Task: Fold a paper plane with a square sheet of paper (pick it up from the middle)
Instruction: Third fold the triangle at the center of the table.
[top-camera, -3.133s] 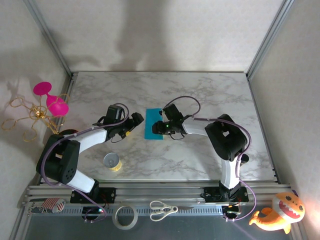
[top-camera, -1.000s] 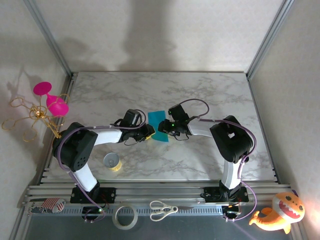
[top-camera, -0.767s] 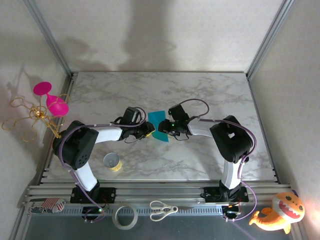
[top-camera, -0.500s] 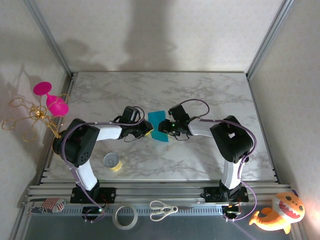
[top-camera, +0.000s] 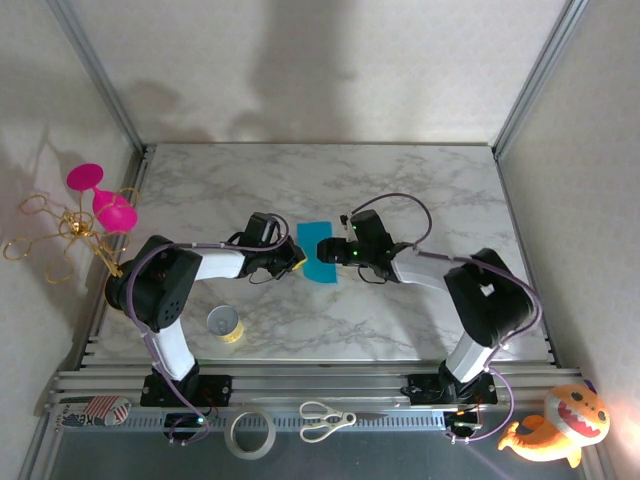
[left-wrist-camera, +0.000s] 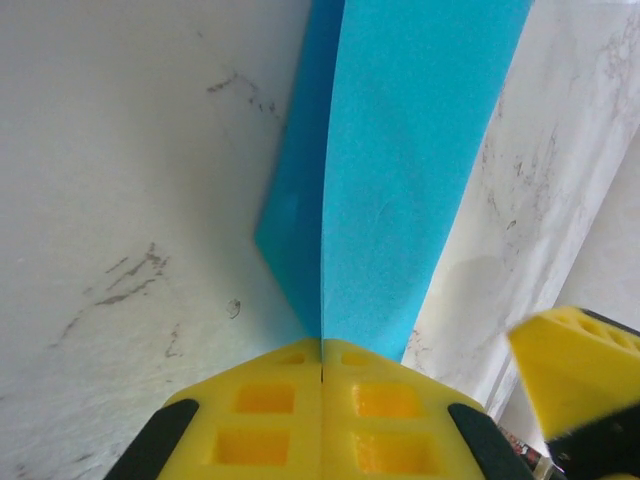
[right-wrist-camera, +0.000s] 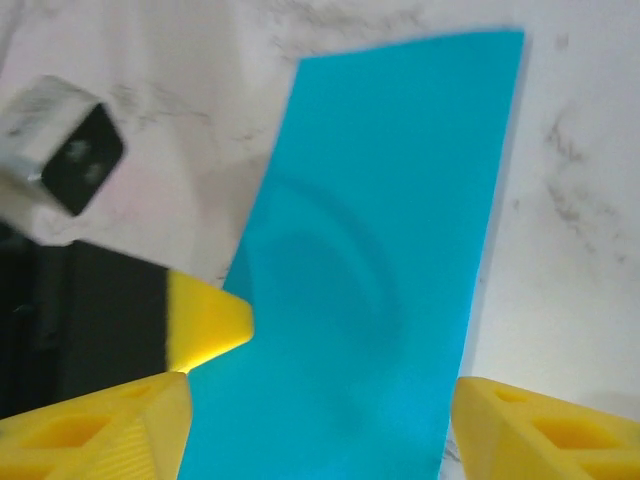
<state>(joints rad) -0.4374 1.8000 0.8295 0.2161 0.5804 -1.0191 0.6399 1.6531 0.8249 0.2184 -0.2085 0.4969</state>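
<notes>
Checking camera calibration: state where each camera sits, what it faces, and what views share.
Top external: above and behind the bases, looking down on the marble table, left arm, right arm and teal paper sheet.
Left wrist: low over the table, looking along the left gripper, shut on the sheet's edge.
Right wrist: looking down at the sheet between its open right gripper's fingers.
Both wrist views share the sheet and the other arm's yellow fingertip.

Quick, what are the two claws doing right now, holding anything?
Left gripper: closed, pinching the blue paper.
Right gripper: open, straddling the paper, gripping nothing.
</notes>
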